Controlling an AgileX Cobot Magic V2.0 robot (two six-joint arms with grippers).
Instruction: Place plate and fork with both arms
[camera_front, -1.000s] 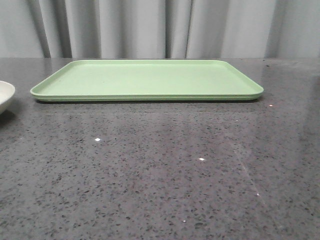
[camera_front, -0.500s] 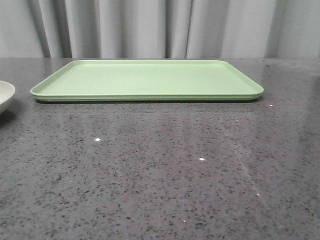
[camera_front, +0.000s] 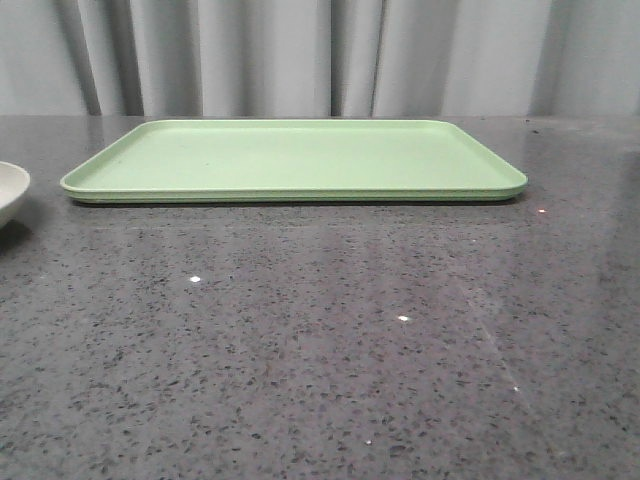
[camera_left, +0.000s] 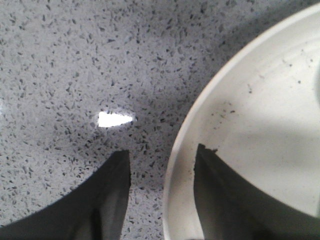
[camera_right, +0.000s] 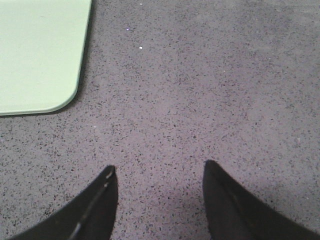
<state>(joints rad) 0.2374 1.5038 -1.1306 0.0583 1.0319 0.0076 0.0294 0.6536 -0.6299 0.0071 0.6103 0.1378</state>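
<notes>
The cream-white plate (camera_front: 10, 190) shows only as a sliver at the left edge of the front view. In the left wrist view the plate (camera_left: 265, 115) fills one side. My left gripper (camera_left: 162, 152) is open and straddles the plate's rim, one finger over the dish, the other over the counter. My right gripper (camera_right: 159, 172) is open and empty over bare counter, beside a corner of the green tray (camera_right: 40, 55). The fork is out of view. Neither arm shows in the front view.
The rectangular light green tray (camera_front: 295, 160) lies flat at the back of the dark speckled counter (camera_front: 330, 340). Grey curtains hang behind it.
</notes>
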